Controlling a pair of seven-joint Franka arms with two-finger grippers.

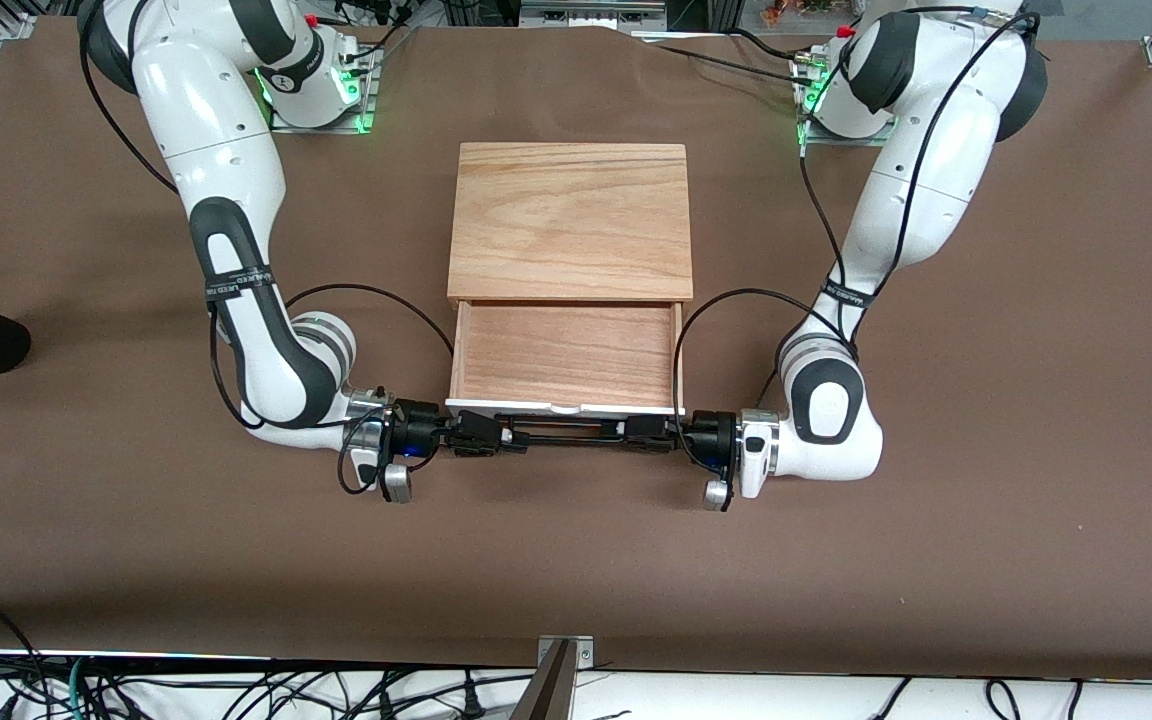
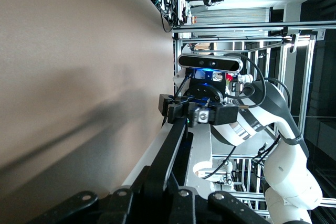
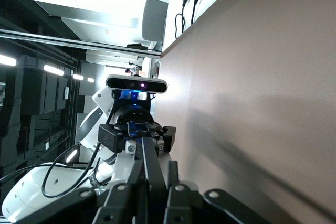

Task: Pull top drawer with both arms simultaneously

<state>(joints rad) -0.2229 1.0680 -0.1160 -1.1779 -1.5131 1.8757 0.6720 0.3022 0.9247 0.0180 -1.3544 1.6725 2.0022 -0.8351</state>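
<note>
Front view: brown table (image 1: 986, 560), left claw (image 1: 641, 430) and right claw (image 1: 496, 437) both clamped on drawer handle (image 1: 566, 433).

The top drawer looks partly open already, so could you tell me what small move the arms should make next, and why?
Probably keep pulling evenly toward the front camera: the left gripper and right gripper are both shut on the handle, and the top drawer still sits partly under the box top.
</note>
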